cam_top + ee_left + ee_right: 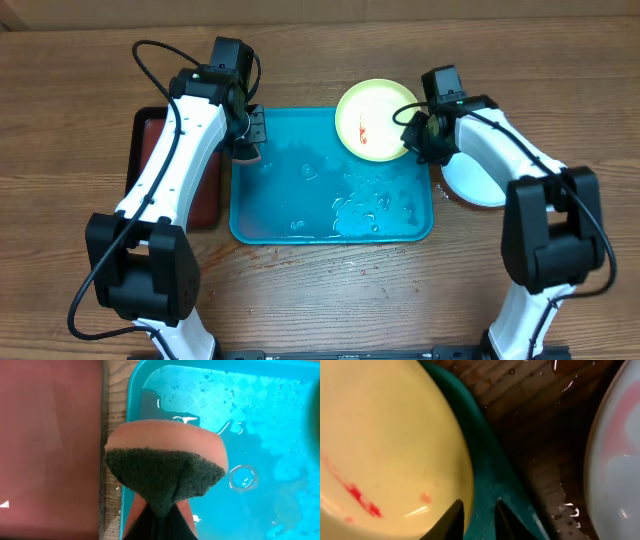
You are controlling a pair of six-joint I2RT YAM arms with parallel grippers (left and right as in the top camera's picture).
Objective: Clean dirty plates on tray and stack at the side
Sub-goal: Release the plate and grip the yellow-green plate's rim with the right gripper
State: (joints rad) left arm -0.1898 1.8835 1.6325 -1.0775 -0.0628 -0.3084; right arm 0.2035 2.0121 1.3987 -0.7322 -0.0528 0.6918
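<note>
At the far left of the overhead view, the black-rimmed dark red tray (207, 195) lies on the wooden table (320, 290). The left arm slants across it and covers most of it. Just beside it, with a narrow strip of bare wood between, sits the turquoise tray (290, 200), its floor wet with puddles and beads of water.

The left gripper (248, 148) hangs over the turquoise tray's upper left corner. Its jaws are clenched on a sponge (165, 465), pinkish on one side with a dark green scouring face turned to the wrist camera. The sponge is squeezed into a wedge where the fingers pinch it. Below it lie that tray's left rim and the strip of wood.

Further right, the pale yellow-green plate (372, 118) sits at the tray's upper right corner, overhanging the far rim. A red smear (362, 133) marks its face.

The right gripper (412, 135) is at this plate's right edge. In the wrist view its two dark fingers stand close together astride the plate's rim, one over the yellow face and one over the teal tray rim beneath. The jaws are closing on the rim, but do not yet grip it.

Right of the tray, on wet wood, a white plate (472, 182) rests off the tray. It is partly under the right arm and shows a faint pink tinge. Scattered drops dot the table just in front of the tray.
</note>
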